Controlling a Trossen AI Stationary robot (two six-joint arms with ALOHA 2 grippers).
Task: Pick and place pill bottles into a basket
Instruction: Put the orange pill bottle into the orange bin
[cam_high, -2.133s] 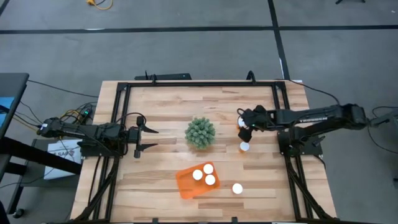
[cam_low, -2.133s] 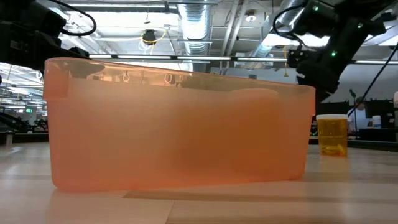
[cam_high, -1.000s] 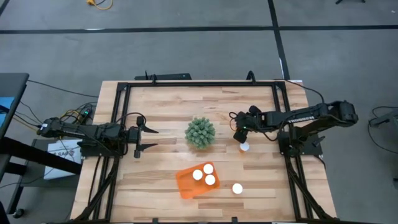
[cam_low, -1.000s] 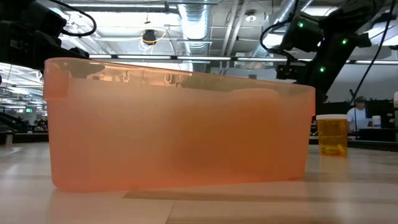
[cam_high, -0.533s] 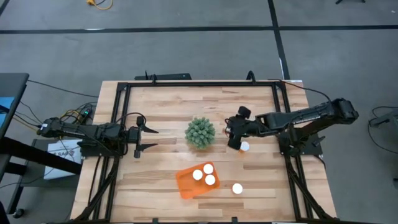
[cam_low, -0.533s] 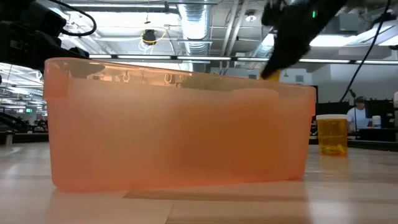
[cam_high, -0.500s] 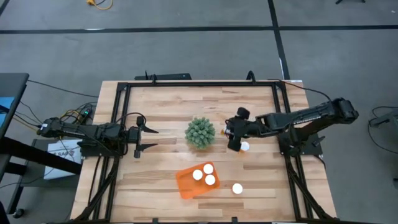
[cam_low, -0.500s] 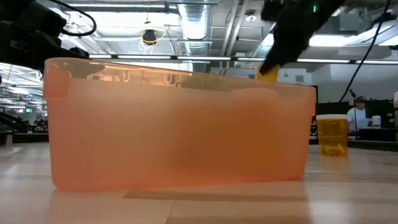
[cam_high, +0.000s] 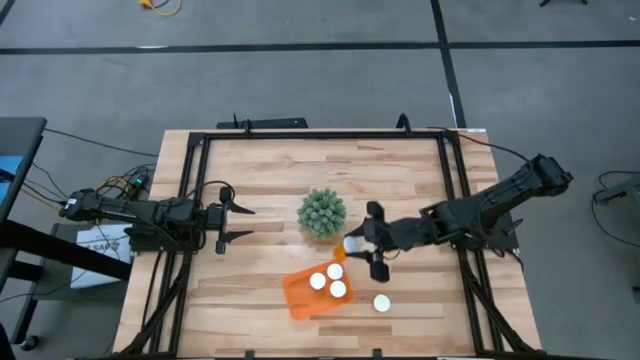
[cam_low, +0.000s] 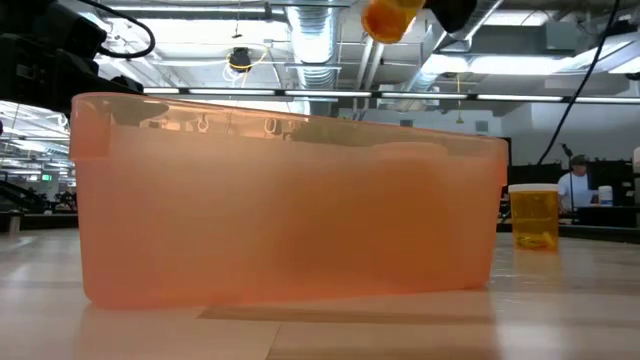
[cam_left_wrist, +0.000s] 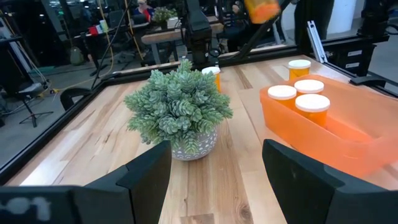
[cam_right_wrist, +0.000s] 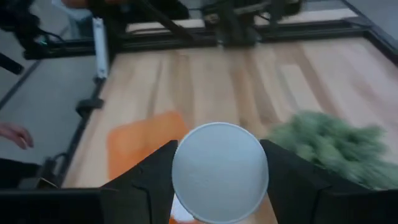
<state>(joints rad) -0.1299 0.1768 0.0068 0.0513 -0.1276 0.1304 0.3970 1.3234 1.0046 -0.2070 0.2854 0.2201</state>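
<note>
High view: right claw (cam_high: 360, 245) carrying a bottle (cam_high: 351, 243) above the counter (cam_high: 260, 180).
From largest to smallest: the counter holds the plant (cam_high: 322, 213) at its middle, the orange basket (cam_high: 318, 288) below it with three bottles inside, and one loose bottle (cam_high: 382, 303) just right of the basket. The right claw pinches its bottle between plant and basket; the left claw (cam_high: 240, 224) waits spread at the left edge.

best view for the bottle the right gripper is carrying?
Right wrist view: the carried bottle, white cap toward the camera, sits between the right gripper fingers. Low view shows it only at the top edge, left wrist view blurred; in the high view it's a speck by the basket.
</note>
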